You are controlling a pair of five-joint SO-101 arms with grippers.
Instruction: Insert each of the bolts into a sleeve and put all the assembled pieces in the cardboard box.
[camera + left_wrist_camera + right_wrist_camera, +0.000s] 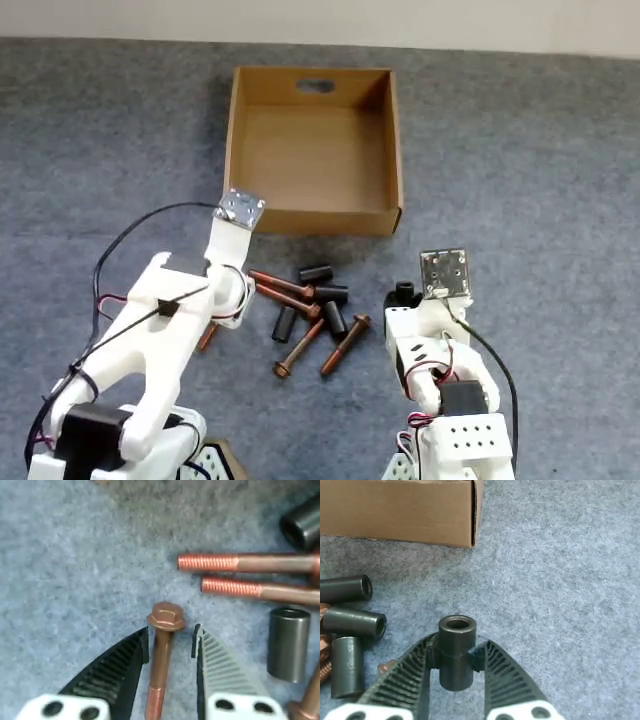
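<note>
In the left wrist view a copper bolt [161,655] lies on the grey carpet between the fingers of my left gripper [171,630], which is open and straddles it just below the hex head. In the high view this gripper [211,330] is left of the parts pile. My right gripper [457,642] is shut on a black sleeve [456,652], held upright with its bore facing up. It stands right of the pile [404,297]. The cardboard box [320,220] sits behind, open and with nothing in it.
Loose bolts [300,347] and several black sleeves [331,294] lie together between the arms. Two threaded bolt ends [240,562] and a sleeve [287,642] are close beside the left gripper. The box corner [470,510] is ahead of the right gripper.
</note>
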